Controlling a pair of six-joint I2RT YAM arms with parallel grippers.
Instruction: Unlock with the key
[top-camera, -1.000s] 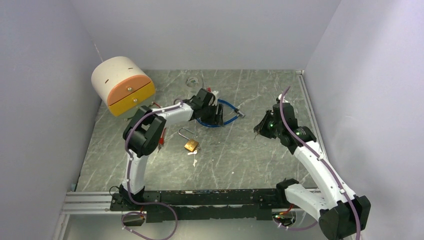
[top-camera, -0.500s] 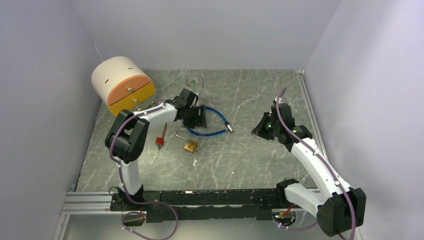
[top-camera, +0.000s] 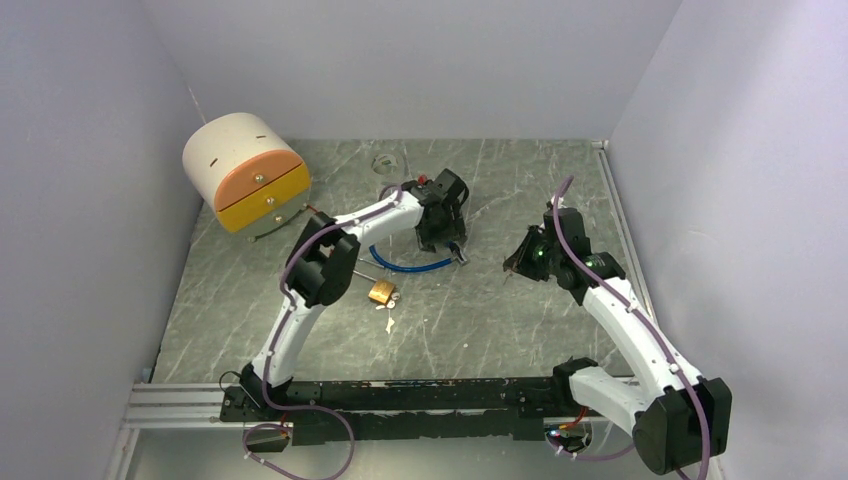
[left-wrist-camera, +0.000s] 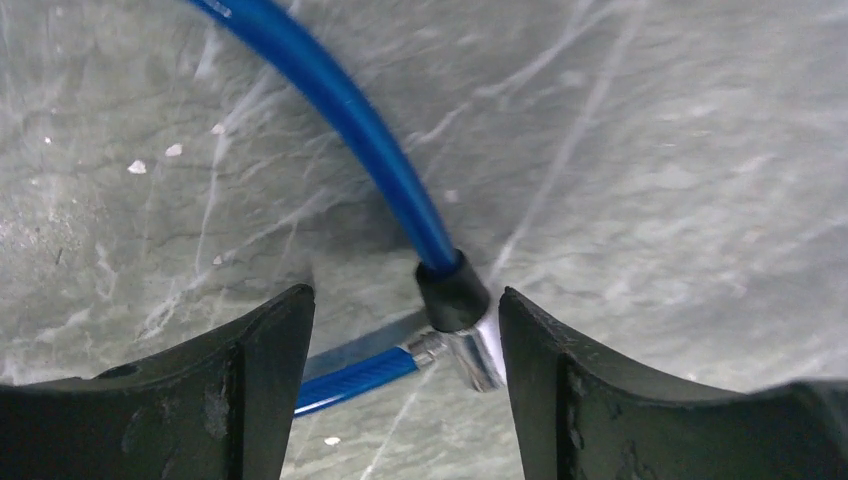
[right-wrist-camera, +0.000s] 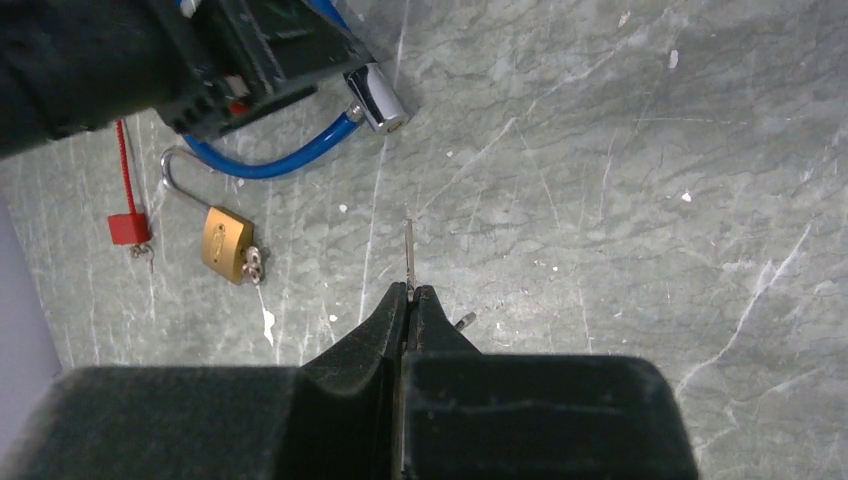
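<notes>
A blue cable lock lies on the grey table, ending in a chrome lock head. My left gripper is open and points down over it. In the left wrist view the chrome head and its black collar sit between the fingers, close to the right finger. My right gripper is shut on a thin metal key. The key's blade sticks out toward the chrome head, a short gap away.
A brass padlock with small keys hanging from it lies near the cable, and a red lock lies beside it. A white, orange and yellow drawer box stands at the back left. Walls close in on both sides.
My left gripper swung left, then back right along the cable, and now sits over the chrome lock head. The cable has shifted with it. The right arm has barely moved.
</notes>
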